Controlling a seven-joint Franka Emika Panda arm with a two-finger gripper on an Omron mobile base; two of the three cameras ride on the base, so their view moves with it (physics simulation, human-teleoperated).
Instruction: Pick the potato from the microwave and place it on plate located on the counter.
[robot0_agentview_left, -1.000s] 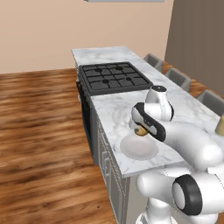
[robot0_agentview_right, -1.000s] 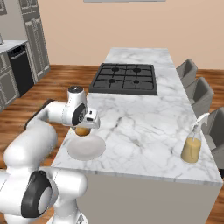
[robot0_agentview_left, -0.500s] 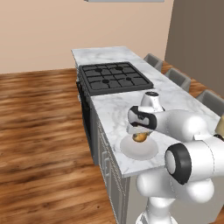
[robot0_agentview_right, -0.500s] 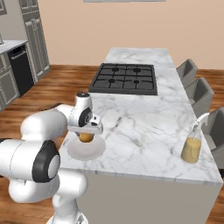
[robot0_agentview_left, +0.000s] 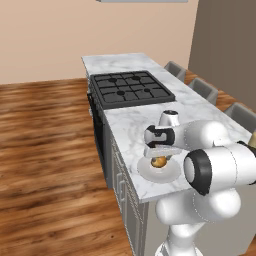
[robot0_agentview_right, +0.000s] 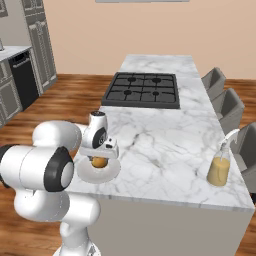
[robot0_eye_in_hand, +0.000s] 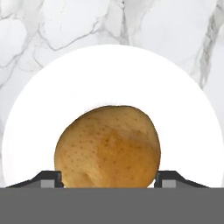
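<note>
My gripper (robot0_agentview_left: 159, 158) (robot0_agentview_right: 100, 158) (robot0_eye_in_hand: 109, 178) points straight down, shut on the potato (robot0_agentview_left: 159, 162) (robot0_agentview_right: 99, 162) (robot0_eye_in_hand: 109, 146), a golden-brown speckled lump. The potato hangs low over the middle of the pale round plate (robot0_agentview_left: 148, 173) (robot0_agentview_right: 84, 172) (robot0_eye_in_hand: 109, 72), at or just above its surface; contact cannot be told. Both fingertips (robot0_eye_in_hand: 51, 177) press against the potato's sides. The plate rests near the front corner of the marble counter (robot0_agentview_left: 131, 123) (robot0_agentview_right: 160, 137). The microwave is out of view.
A black gas cooktop (robot0_agentview_left: 131, 88) (robot0_agentview_right: 142, 90) sits farther along the counter. A bottle of yellow liquid (robot0_agentview_right: 219, 169) stands at the counter's near right edge. Grey chairs (robot0_agentview_right: 222, 95) line the far side. Wood floor lies left of the island.
The gripper has come down with the potato, from above the plate to just over its middle. The arm's elbow has swung closer to the counter.
</note>
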